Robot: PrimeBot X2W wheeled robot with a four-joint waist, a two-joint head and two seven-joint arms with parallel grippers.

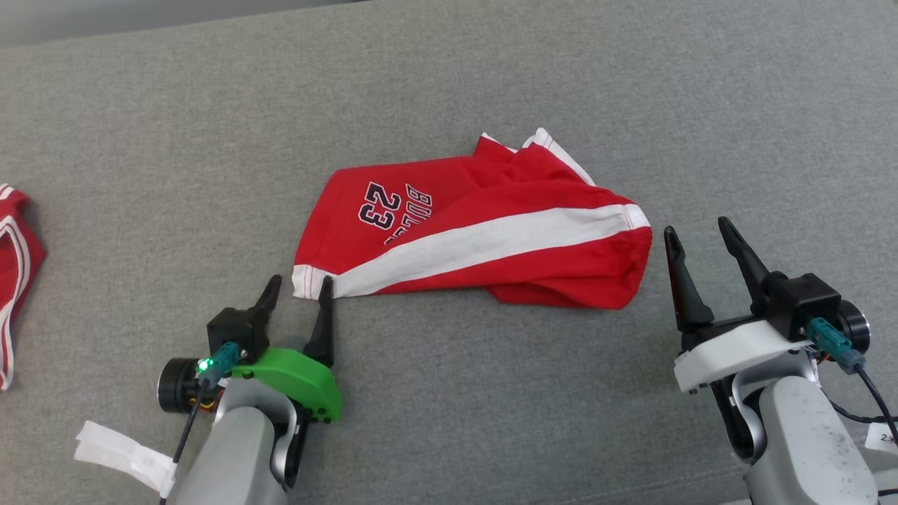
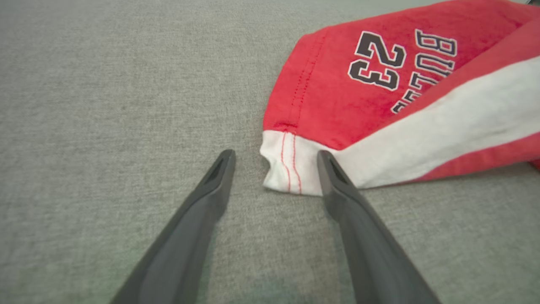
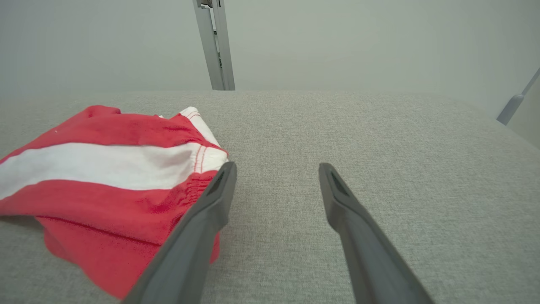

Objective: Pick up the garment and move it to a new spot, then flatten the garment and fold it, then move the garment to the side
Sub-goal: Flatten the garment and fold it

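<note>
trouble could start at the far left, where a second red garment with white trim [image 1: 14, 266] lies at the edge of the grey fabric-covered worktop [image 1: 491, 63]; if i carry my piece that way, the two could overlap and get mixed up. next along, my left hand [image 1: 300, 282] is released, jaws wide, with only the white stitched hem corner between its fingers. i judge that a thin bite: closing here may catch one layer alone, or the corner may slide out as i lift. the red garment with a white side stripe and a dark 23 print [image 1: 477, 224] lies mid-worktop, folded over itself, with its layers bunched toward the right end. lifted by one corner it would likely hang twisted and land worse than it lies now. on the right, my right hand [image 1: 696, 228] is released too and holds nothing. its inner finger sits just beside the gathered waistband end, and the gap between its fingers stands over bare worktop. closing there would grab nothing, so it needs to shift toward the cloth first.
</note>
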